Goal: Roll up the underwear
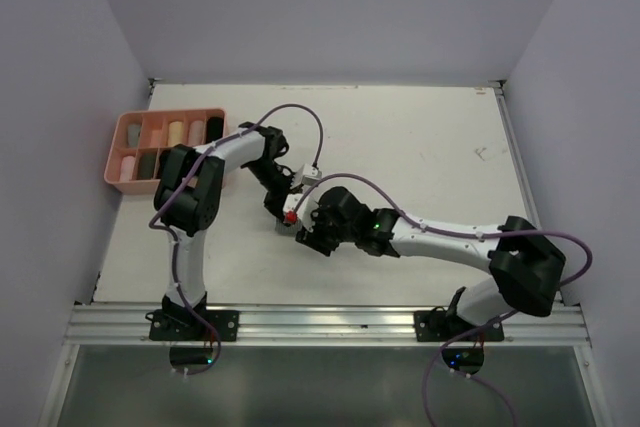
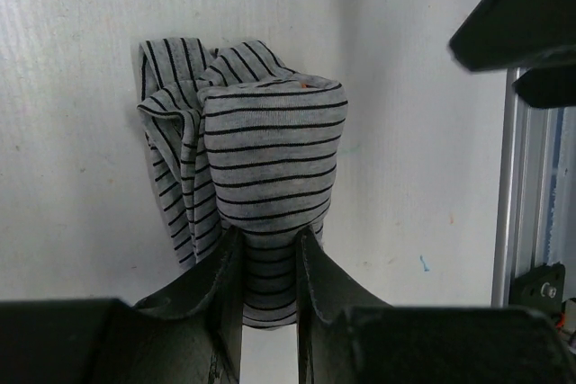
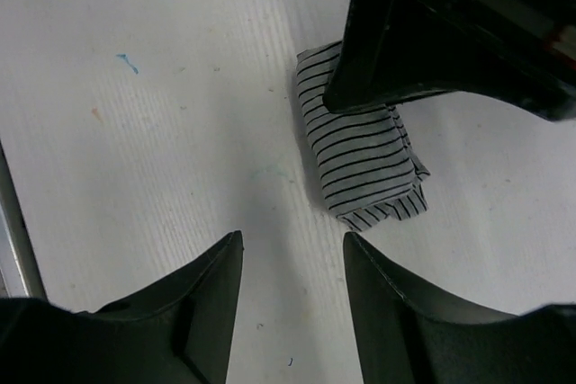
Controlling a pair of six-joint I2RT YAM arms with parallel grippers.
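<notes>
White table (image 1: 430, 147) between pale lilac walls, seen from above; a pink tray (image 1: 168, 114) sits at its far left corner. Left wrist view — the left gripper (image 2: 270, 245) is clamped on the grey striped underwear (image 2: 270, 150), which is bunched on the table. Right wrist view — the right gripper (image 3: 292, 249) hangs with its jaws apart, near the underwear but not touching it.

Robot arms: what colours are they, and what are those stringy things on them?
The left arm and the right arm are white tubes with chunky black joints. A thin purple cable loops along each one. A tiny green light glows on the right arm. The left gripper and right gripper each have two black, pointed fingers.
</notes>
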